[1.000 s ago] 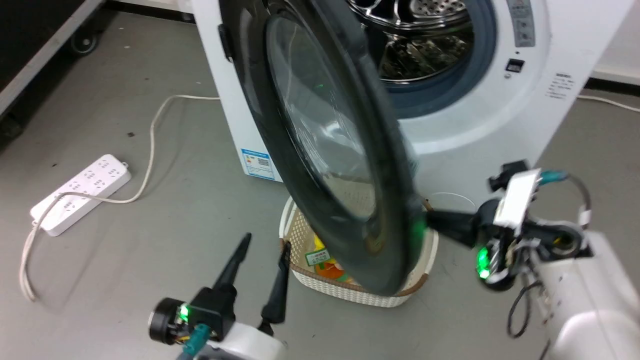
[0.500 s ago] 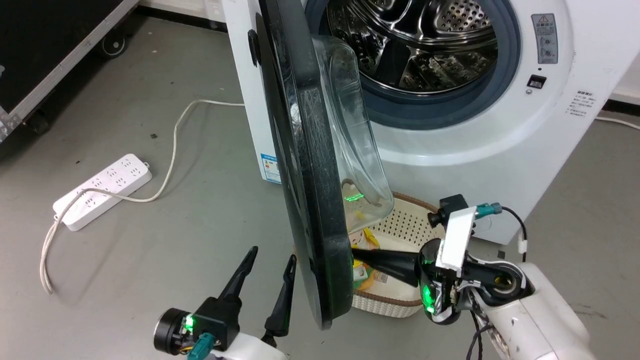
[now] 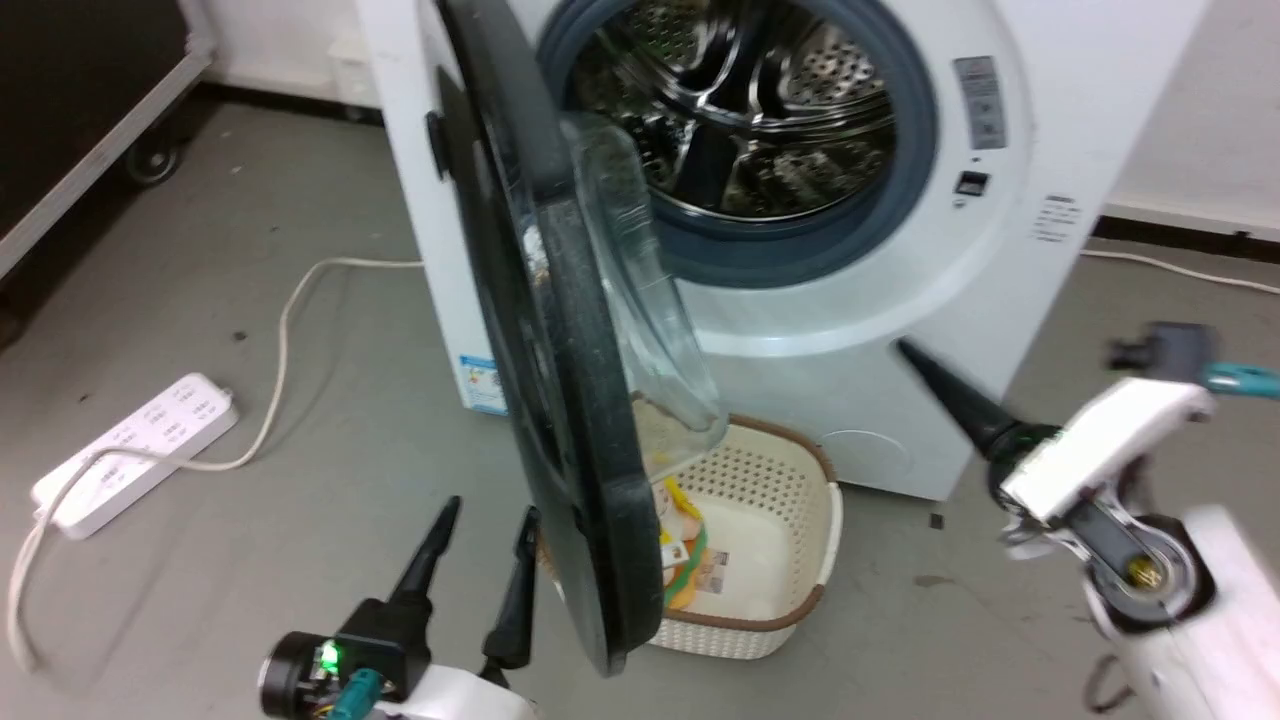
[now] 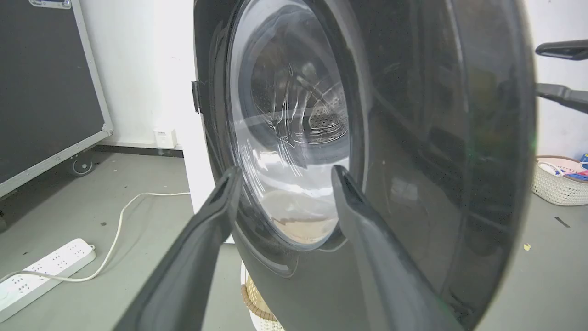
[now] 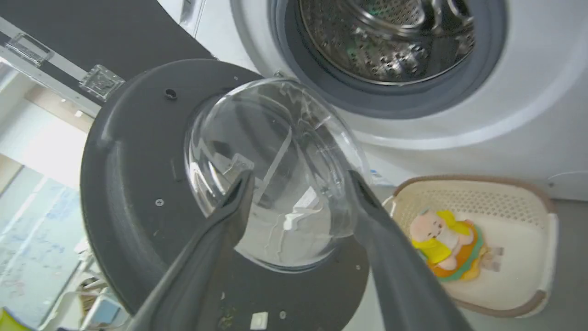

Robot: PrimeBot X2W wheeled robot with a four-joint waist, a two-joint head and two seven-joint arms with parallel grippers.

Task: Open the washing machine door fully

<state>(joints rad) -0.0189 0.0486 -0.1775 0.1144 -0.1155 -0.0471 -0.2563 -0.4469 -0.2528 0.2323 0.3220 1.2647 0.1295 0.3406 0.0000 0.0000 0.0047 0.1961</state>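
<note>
Grey floor (image 3: 330, 440) underlies the washing machine (image 3: 800, 340); the washing machine door (image 3: 560, 400) stands half open off its left edge. Flanking it, left gripper (image 3: 492, 507) and right gripper (image 5: 299, 177) gape empty. Likely heavy, stiff, slick: push the black rim, not the glass.

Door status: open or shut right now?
Open. The washing machine door stands swung out from the washing machine, near edge-on in the head view, leaving the drum exposed. Whether it is fully open, cannot tell.

grey floor (image 3: 330, 500), white wall (image 3: 1235, 110), black case (image 3: 80, 80)
</note>
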